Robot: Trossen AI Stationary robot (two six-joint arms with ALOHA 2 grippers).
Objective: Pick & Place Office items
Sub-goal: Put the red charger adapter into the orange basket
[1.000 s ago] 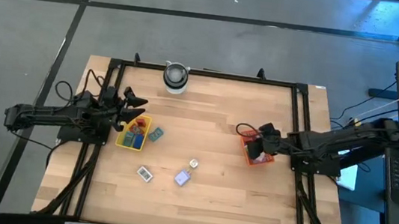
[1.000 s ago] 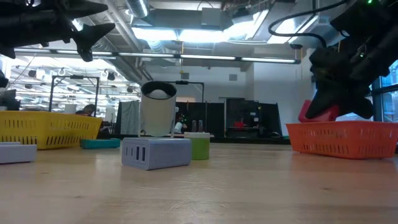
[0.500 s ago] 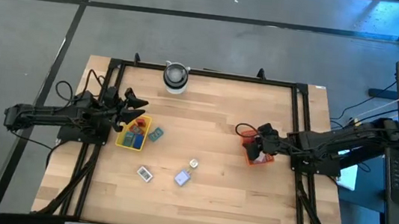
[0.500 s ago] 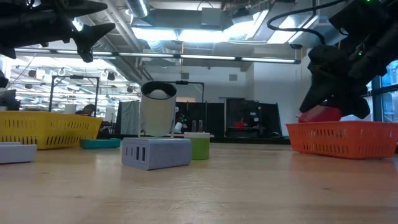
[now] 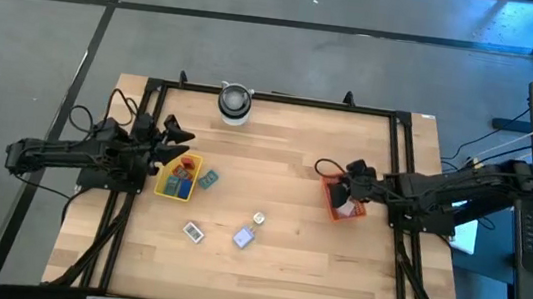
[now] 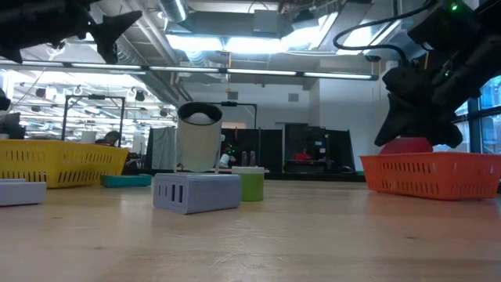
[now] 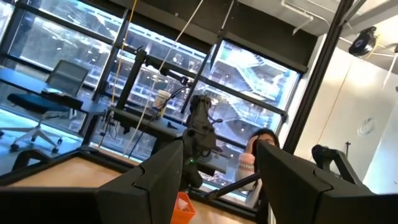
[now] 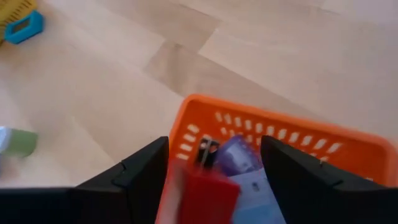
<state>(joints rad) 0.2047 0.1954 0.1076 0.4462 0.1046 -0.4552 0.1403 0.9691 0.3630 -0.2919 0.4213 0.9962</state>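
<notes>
right end effector (image 5: 339, 190) hangs over the orange-red square mesh tray (image 5: 347, 211) at 3 o'clock on the light wooden worktop (image 5: 286, 152) – fingers spread, nothing pinched. a red blocky piece (image 8: 208, 198) sits in the tray between them, with a lavender piece (image 8: 235, 155) beside it.

left end effector (image 5: 179, 136) is raised at 9 o'clock beside the yellow square mesh tray (image 5: 179, 178) – fingers apart, empty. the tray holds red and blue pieces.

loose on the worktop: teal piece (image 5: 208, 178) just beside the yellow tray, white piece (image 5: 195, 231), lavender block (image 5: 245, 236), small green-and-white piece (image 5: 259, 218) toward 6 o'clock. round grey-white cylinder (image 5: 235, 103) at 12 o'clock.
</notes>
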